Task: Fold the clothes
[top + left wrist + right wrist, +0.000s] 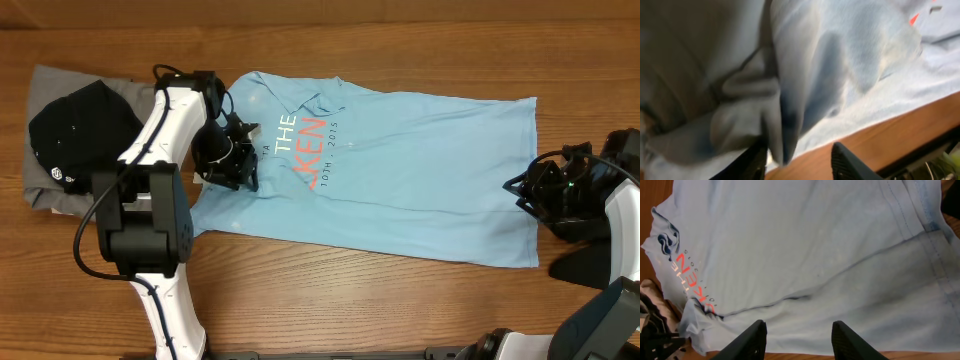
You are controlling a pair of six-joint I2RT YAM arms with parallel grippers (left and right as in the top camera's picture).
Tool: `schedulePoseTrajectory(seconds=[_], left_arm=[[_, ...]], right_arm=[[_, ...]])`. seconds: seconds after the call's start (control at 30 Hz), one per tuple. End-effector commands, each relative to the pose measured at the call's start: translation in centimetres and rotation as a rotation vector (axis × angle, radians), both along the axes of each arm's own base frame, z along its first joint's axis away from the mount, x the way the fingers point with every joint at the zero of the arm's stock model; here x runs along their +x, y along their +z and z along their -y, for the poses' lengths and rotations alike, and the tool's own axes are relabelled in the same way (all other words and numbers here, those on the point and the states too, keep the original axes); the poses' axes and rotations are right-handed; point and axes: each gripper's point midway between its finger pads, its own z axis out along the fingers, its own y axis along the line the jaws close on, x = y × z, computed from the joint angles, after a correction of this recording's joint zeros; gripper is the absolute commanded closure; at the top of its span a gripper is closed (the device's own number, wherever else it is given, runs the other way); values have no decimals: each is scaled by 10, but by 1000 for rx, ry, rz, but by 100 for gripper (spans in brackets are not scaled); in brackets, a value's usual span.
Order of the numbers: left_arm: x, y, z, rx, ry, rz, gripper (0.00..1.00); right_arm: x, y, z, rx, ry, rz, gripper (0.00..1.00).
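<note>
A light-blue T-shirt (420,170) lies across the table, folded lengthwise, with part of its white and red print showing near the left end. My left gripper (238,160) sits at that left end. In the left wrist view its jaws (800,162) stand apart and a bunched fold of the shirt (790,115) hangs between them, close to the left finger (752,162). My right gripper (525,190) is at the shirt's right edge. It stands open (800,340) well above the flat cloth (805,245), holding nothing.
A stack of folded garments lies at the far left: a grey one (60,85) with a black one (80,130) on top. A beige cloth (650,292) shows beyond the shirt in the right wrist view. Bare wooden table (350,300) runs along the front.
</note>
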Motion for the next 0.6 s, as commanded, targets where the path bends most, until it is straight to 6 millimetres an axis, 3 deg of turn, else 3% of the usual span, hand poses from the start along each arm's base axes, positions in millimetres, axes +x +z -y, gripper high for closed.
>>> schedulePoseTrajectory(seconds=[0.0, 0.2, 0.37, 0.5, 0.57], left_arm=[[12, 27, -5, 1, -9, 74, 59], [44, 43, -13, 8, 10, 203, 52], [58, 22, -17, 36, 4, 253, 38], [53, 5, -13, 24, -1, 245, 39], [49, 1, -12, 20, -9, 235, 44]], right_arm=[[5, 9, 1, -20, 11, 37, 54], [7, 9, 2, -23, 12, 42, 53], [6, 9, 2, -26, 11, 39, 53], [6, 9, 2, -27, 11, 40, 53], [6, 9, 2, -26, 11, 40, 54]])
